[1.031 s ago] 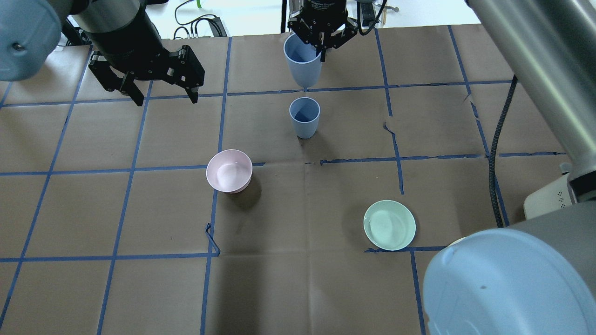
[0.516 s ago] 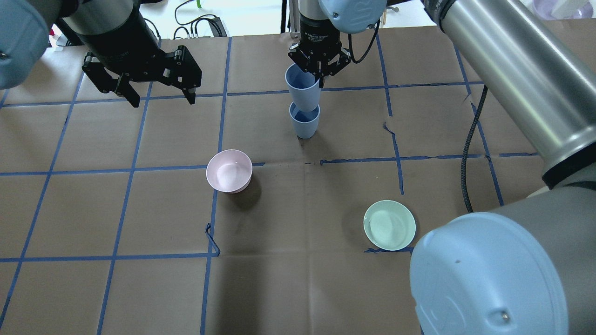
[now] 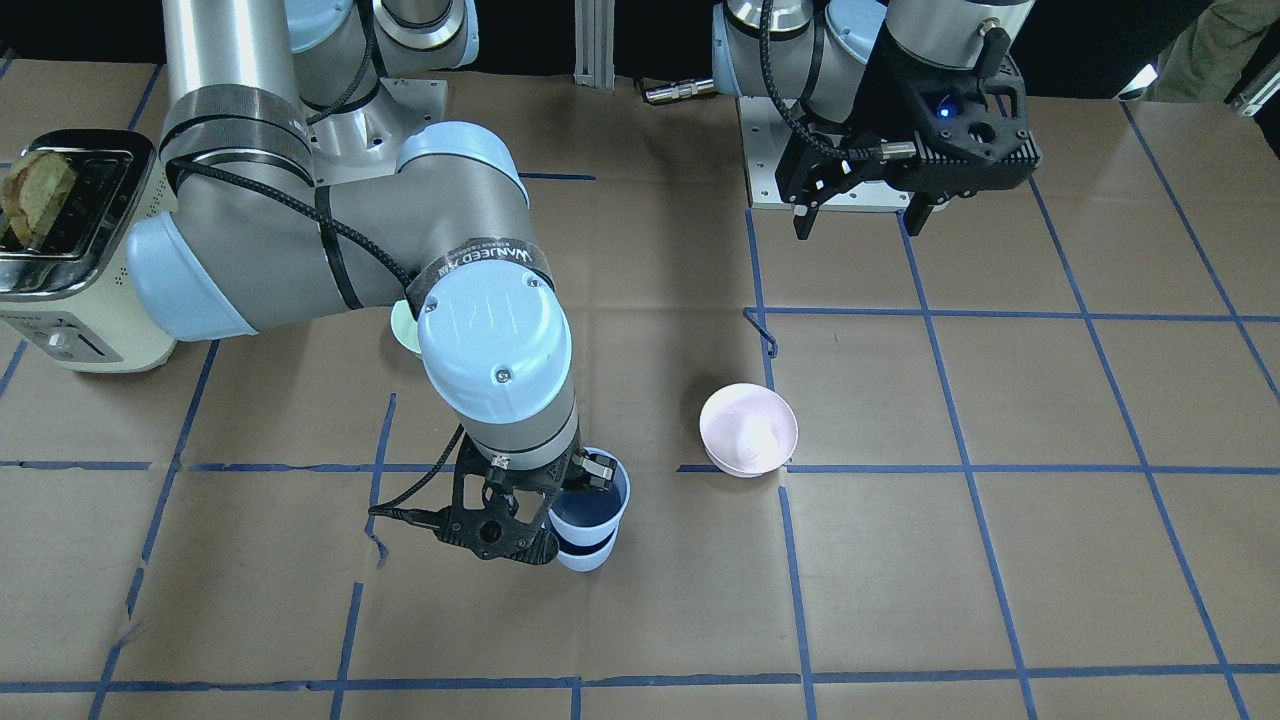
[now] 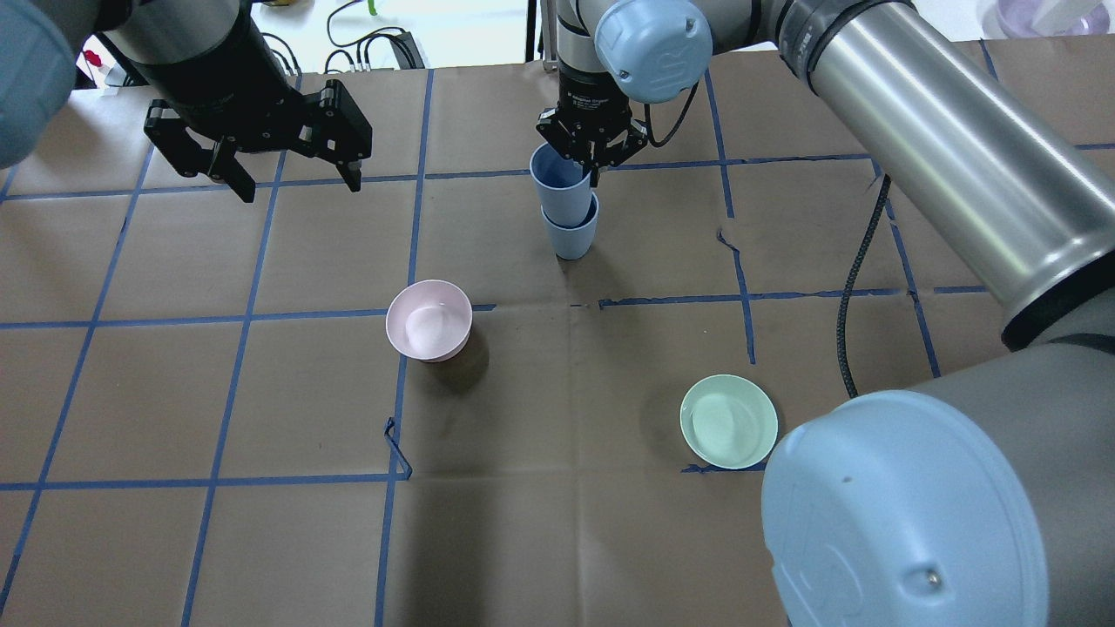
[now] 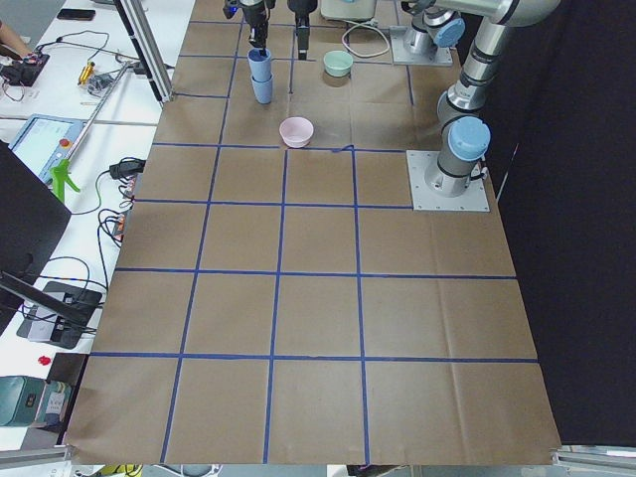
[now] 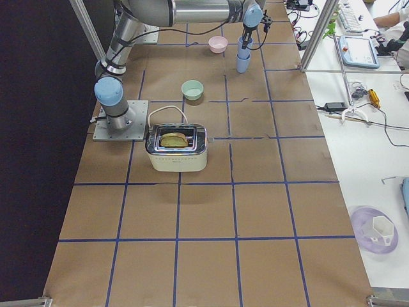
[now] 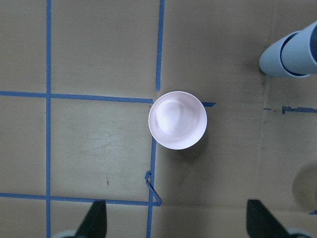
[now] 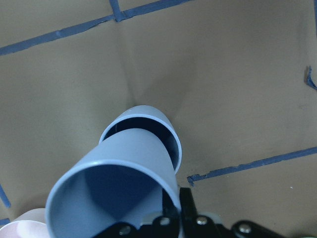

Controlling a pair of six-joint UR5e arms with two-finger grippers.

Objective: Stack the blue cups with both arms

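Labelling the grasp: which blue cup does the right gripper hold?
The upper cup, pinched at its rim by the right gripper and nested in the lower cup, which nothing grips.

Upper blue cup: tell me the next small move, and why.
Probably ease the right gripper straight down a little. It grips the upper cup by the rim, and that cup sits only partly inside the lower cup, much of its wall showing.
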